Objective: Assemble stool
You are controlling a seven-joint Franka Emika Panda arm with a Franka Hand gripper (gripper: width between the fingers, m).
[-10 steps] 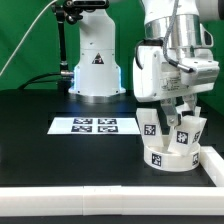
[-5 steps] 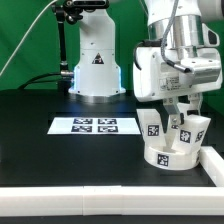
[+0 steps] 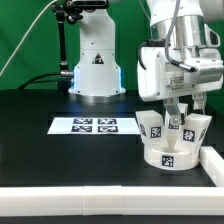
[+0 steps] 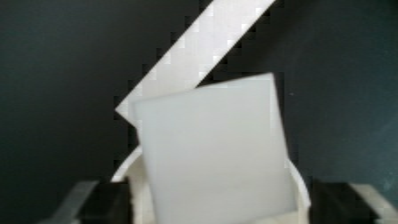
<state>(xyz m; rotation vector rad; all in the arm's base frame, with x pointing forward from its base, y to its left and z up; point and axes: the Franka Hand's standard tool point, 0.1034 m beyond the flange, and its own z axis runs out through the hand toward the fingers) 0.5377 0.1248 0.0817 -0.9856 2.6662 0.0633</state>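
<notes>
The white round stool seat stands on the black table at the exterior view's right, with three tagged blocky legs upright on it: one to the left, one in the middle and one to the right. My gripper comes down from above around the right leg. In the wrist view this white leg fills the space between the dark fingers, and my gripper is opening around it. The leg's lower end is hidden.
The marker board lies flat mid-table. A long white bar runs along the table's front edge, and another stands just right of the seat; a bar also shows in the wrist view. The arm's base stands behind.
The gripper, the seat and its legs have shifted a little toward the exterior view's right. The gripper is letting go of the right leg.
</notes>
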